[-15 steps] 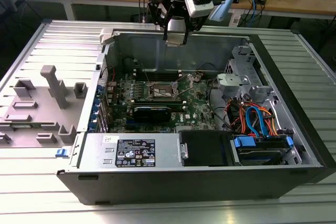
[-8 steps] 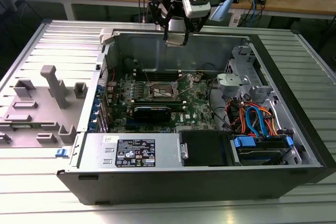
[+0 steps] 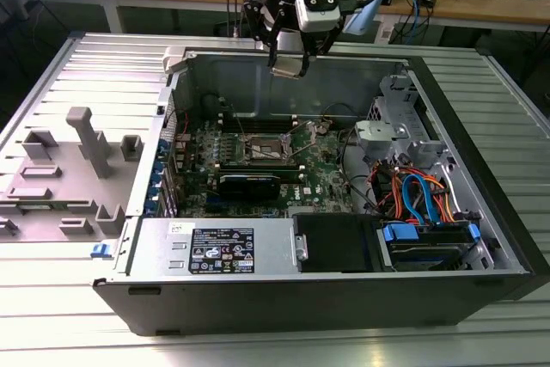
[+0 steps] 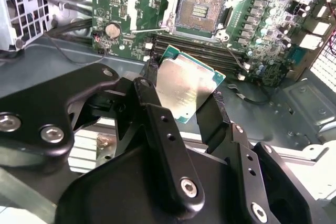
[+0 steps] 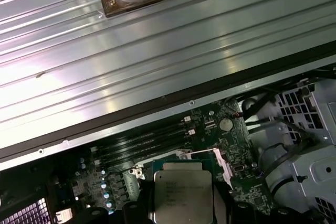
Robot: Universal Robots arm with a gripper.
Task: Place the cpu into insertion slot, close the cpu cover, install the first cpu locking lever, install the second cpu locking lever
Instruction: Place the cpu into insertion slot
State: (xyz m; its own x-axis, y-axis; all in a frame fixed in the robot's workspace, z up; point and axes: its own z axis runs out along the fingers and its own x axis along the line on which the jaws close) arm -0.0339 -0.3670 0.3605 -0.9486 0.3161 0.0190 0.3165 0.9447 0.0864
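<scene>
End effector [image 4: 185, 88] clamps the cpu [image 4: 191, 77] edgewise, clear of the insertion slot [image 4: 201, 10]; any tilt risks misseating, bent pins.

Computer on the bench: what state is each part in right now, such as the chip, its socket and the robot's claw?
cpu, gripped in the air above the board, not seated.
socket, uncovered and empty.
cover, swung open off the socket.
jaws, shut on the cpu.
case, lying on its side, open on top.
</scene>
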